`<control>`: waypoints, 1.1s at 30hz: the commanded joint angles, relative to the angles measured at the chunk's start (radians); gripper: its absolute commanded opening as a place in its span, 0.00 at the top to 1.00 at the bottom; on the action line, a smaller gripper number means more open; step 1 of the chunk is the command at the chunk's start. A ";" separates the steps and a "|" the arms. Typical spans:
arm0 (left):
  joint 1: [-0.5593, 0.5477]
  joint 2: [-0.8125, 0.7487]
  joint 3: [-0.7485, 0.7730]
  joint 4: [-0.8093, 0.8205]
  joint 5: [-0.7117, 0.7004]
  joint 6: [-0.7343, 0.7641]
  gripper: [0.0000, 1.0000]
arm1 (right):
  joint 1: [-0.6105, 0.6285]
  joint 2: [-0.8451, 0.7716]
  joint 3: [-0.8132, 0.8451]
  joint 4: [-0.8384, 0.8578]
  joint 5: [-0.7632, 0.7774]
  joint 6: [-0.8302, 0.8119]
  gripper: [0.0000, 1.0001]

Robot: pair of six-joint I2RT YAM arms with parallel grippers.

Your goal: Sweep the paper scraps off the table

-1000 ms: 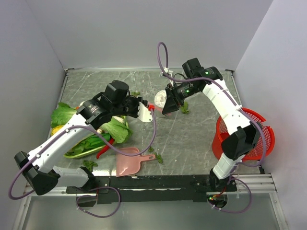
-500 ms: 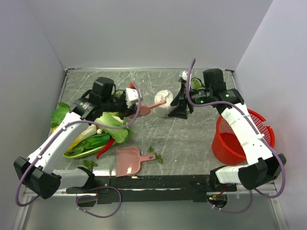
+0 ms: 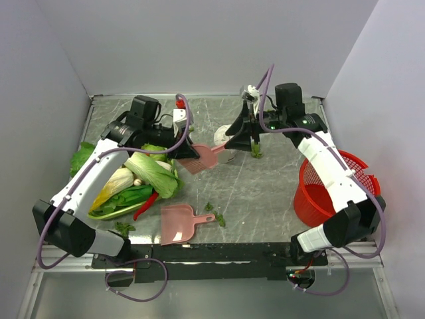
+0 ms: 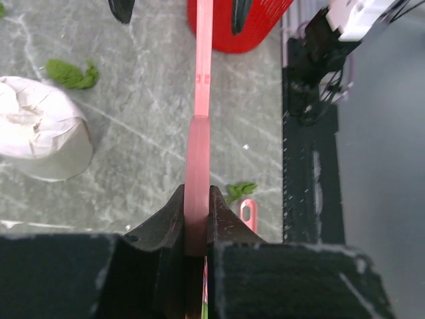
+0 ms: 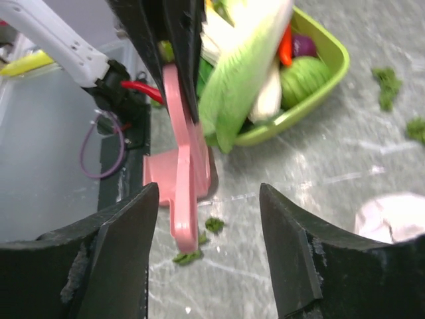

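Now that the right claw (image 5: 209, 196) has spread, the left claw (image 4: 197, 203) pinches the pink brush (image 3: 201, 159).

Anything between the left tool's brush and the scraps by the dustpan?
Nothing visible. Bare table lies between the brush in the left tool and those scraps beside the dustpan.

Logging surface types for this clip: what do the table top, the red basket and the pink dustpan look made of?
Table top: marble-look stone or laminate, dark grey with white veins, slight sheen. Red basket: probably moulded plastic, ribbed walls. Pink dustpan: smooth matte plastic by its look, one piece with a handle hole.
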 commanded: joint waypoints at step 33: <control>0.093 -0.018 -0.161 0.425 0.206 -0.363 0.99 | 0.066 0.084 0.023 0.074 -0.070 0.095 0.68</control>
